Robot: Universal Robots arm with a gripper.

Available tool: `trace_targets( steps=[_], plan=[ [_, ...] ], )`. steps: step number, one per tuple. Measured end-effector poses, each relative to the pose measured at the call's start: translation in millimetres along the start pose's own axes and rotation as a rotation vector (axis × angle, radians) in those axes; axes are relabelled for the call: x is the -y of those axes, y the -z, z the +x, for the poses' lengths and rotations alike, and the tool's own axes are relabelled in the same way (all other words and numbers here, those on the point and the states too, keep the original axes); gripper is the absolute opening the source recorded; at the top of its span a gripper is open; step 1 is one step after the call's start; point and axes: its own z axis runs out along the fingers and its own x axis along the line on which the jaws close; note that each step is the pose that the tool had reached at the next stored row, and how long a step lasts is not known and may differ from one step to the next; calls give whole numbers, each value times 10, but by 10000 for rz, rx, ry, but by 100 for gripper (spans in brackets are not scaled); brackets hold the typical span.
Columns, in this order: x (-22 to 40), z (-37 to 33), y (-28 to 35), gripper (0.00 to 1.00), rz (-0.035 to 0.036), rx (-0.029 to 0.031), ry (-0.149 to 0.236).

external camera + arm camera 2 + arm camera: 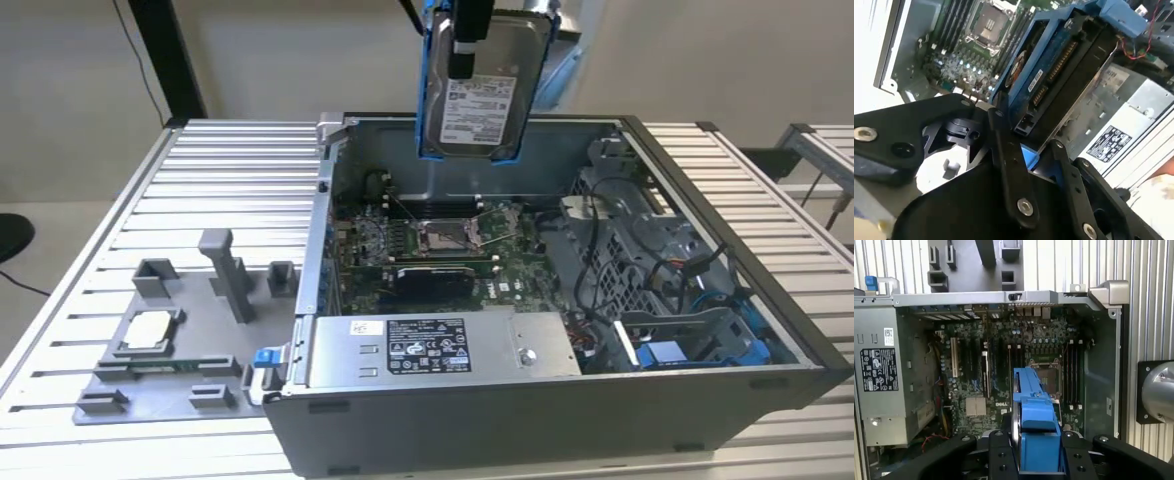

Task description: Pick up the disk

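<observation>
Exterior view: disk (483, 100) hangs upright, well clear above the open case (534, 425) on the counter (227, 180), claw (467, 55) clamped on its blue bracket; pick-up judged done, nothing visibly left.

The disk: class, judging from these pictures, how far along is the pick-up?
Done: the disk hangs upright above the open computer case, clear of it. In hand: the gripper is shut on its blue bracket. Left: nothing of the lift shows undone.
</observation>
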Motion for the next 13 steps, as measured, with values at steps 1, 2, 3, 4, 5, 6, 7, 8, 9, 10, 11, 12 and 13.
trace_targets(
  steps=[1, 2, 3, 4, 5, 6, 7, 8, 9, 10, 11, 12, 13],
  plan=[
    [44, -2, -1, 0, 0, -1, 0],
    [88, -4, -3, 0, 0, 0, 0],
    [138, -6, -4, 0, 0, -1, 1],
    [183, -8, -5, 0, -1, -2, 1],
    [227, -10, -6, 0, 0, -1, 0],
    [272, -13, -8, 0, 0, 0, 0],
    [317, -15, -9, 0, -1, -1, 1],
    [362, -17, -10, 0, -1, -1, 0],
    [408, -19, -12, 0, 0, -1, 1],
    [453, -21, -13, 0, 0, -1, 0],
    [498, -23, -14, 0, 0, -1, -1],
    [544, -25, -16, 0, -1, -1, 1],
    [589, -27, -17, 0, 0, -1, 0]
  ],
)
